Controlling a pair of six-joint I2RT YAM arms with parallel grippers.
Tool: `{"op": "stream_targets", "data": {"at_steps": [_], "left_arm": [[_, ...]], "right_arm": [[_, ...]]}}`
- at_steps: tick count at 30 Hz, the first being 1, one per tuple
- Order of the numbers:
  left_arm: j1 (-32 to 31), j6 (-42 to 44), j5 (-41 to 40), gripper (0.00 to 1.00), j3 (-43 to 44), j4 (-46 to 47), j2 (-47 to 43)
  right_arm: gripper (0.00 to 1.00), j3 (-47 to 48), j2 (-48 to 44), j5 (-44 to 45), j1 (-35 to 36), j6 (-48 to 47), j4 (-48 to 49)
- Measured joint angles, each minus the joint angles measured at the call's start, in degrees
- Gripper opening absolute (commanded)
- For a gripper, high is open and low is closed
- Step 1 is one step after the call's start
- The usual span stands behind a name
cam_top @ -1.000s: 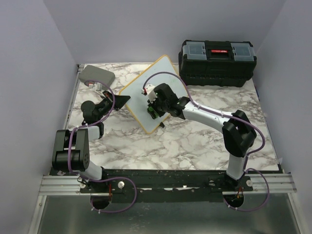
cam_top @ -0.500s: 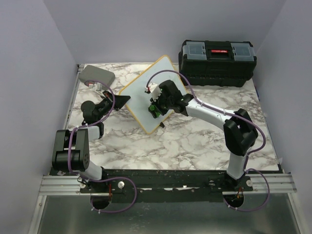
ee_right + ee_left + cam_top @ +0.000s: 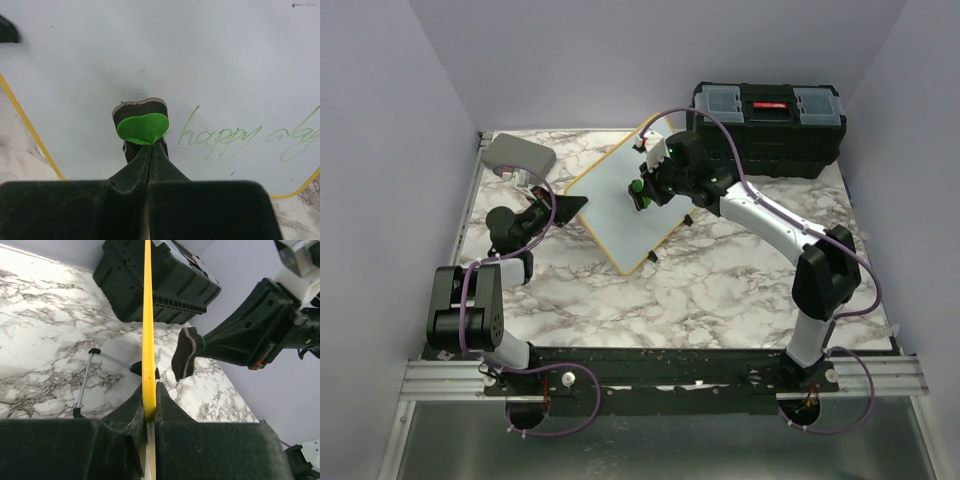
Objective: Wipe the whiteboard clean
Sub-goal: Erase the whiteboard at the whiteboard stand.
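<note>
The whiteboard (image 3: pixel 625 205), white with a yellow-wood frame, stands tilted in the middle of the table. My left gripper (image 3: pixel 570 207) is shut on its left edge; in the left wrist view the yellow frame (image 3: pixel 148 330) runs up from between the jaws. My right gripper (image 3: pixel 642 190) is shut on a small green-backed eraser (image 3: pixel 142 127), held a little off the board's face. Green handwriting (image 3: pixel 225 137) shows on the board just right of the eraser.
A black toolbox (image 3: pixel 765 128) stands at the back right, close behind the right arm. A grey rounded case (image 3: pixel 518 154) lies at the back left. The board's wire stand and black feet (image 3: pixel 87 380) rest on the marble table.
My right gripper has moved with the eraser across the board, up and toward the far edge. The left arm and the board have stayed put.
</note>
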Motion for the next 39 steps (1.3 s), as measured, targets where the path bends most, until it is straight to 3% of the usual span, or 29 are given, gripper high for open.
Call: {"op": "stream_targets", "data": {"at_steps": [8, 21, 32, 39], "left_arm": [[0.0, 0.0, 0.0, 0.0, 0.0, 0.0, 0.0], [0.0, 0.0, -0.1, 0.0, 0.0, -0.1, 0.0], [0.0, 0.0, 0.0, 0.0, 0.0, 0.0, 0.0], [0.0, 0.0, -0.1, 0.0, 0.0, -0.1, 0.0]], "right_arm": [[0.01, -2.9, -3.2, 0.0, -0.2, -2.1, -0.2], [0.01, -2.4, 5.0, 3.5, 1.8, -2.8, -2.3], [0.01, -1.6, 5.1, 2.1, 3.7, -5.9, -4.9], [0.01, 1.3, 6.3, 12.3, 4.3, -2.0, -5.2]]}}
